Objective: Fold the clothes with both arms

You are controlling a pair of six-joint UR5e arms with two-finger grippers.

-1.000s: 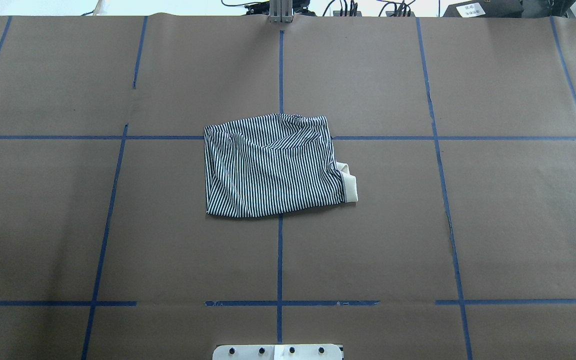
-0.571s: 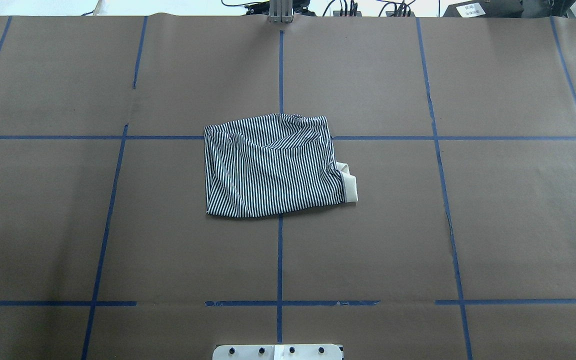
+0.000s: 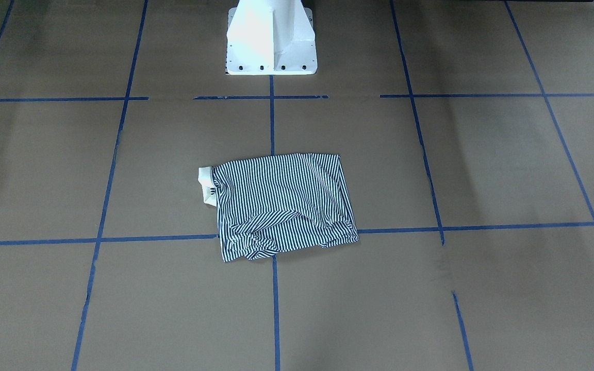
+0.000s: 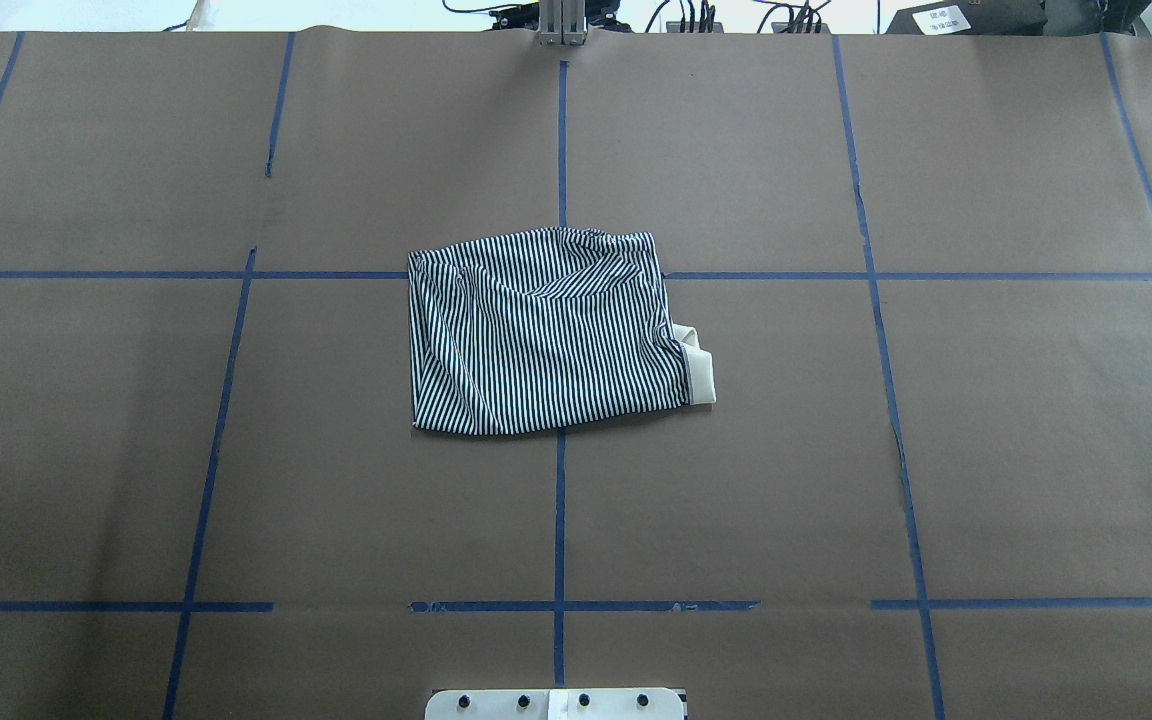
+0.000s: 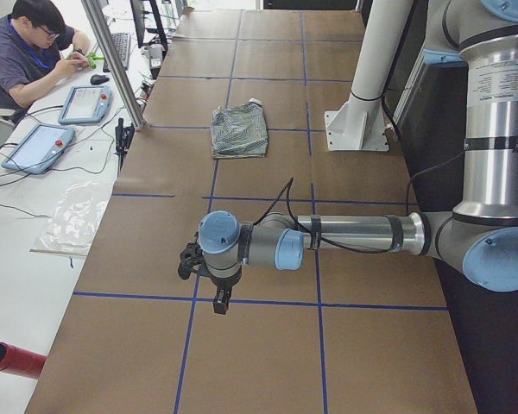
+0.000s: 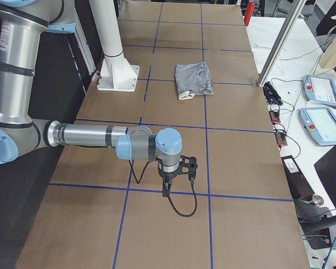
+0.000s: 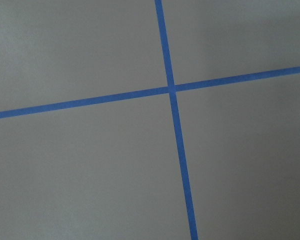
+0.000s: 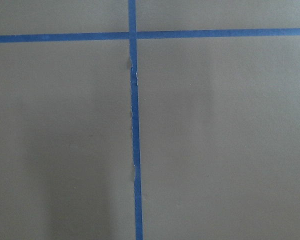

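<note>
"Where's the shirt?"

"The striped polo shirt (image 4: 546,335) lies folded into a rough rectangle at the centre of the overhead frame. It sits on the desk (image 4: 136,450), over a crossing of the blue tape lines (image 4: 559,500). Its cream collar (image 4: 701,378) pokes out at the bundle's right side."

"And the surface?"

"Brown paper throughout, taped into a grid and ragged along some lines. The white pedestal (image 3: 271,41) stands at top centre of the front view."

"The arms?"

"Both are well apart from the shirt. The left arm (image 5: 354,233) stretches low across the left side view, with its tool (image 5: 220,304) pointing down near a tape line. The right arm (image 6: 89,135) mirrors it in the right side view, tool (image 6: 167,190) also pointing down. Grippers spread or pressed together, I cannot tell for either. The wrist cameras see only paper and crossed tape."

"The room?"

"A person (image 5: 30,47) sits at upper left of the left side view, at a white side desk (image 5: 17,259) with pendants (image 5: 85,103) and cables."
</note>
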